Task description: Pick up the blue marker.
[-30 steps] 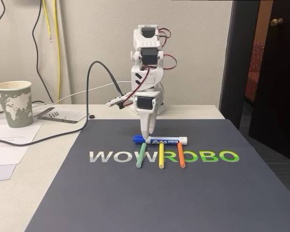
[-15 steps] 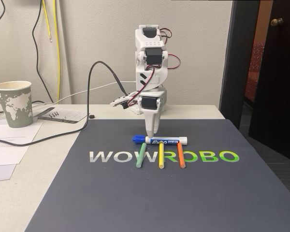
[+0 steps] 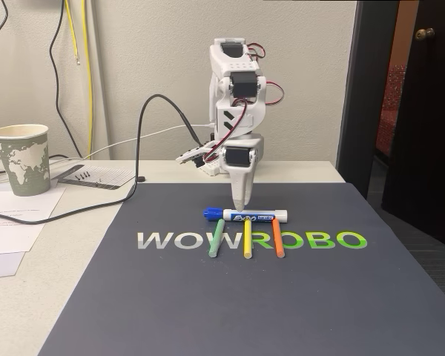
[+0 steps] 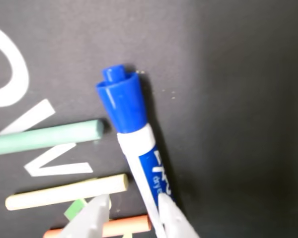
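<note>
The blue marker point(image 3: 246, 216) lies flat on the dark mat, blue cap to the left in the fixed view, across the tops of three thin sticks. My gripper point(image 3: 239, 206) points straight down just above its barrel, right of the cap. In the wrist view the marker point(image 4: 121, 99) runs from its cap down to my gripper point(image 4: 133, 201). The jaws are a little apart: one finger overlaps the blue label, the other hangs over the orange stick point(image 4: 64, 192). The marker rests on the mat, not gripped.
Green point(image 3: 217, 238), yellow point(image 3: 247, 239) and orange point(image 3: 277, 239) sticks lie side by side just in front of the marker. On the left stand a paper cup point(image 3: 21, 158), papers point(image 3: 15, 215) and a black cable point(image 3: 144, 119). The mat point(image 3: 230, 304) has bare room in front.
The arm has swung to the right in the fixed view, carrying the gripper tip from over the blue cap to over the barrel. The marker and sticks have not moved.
</note>
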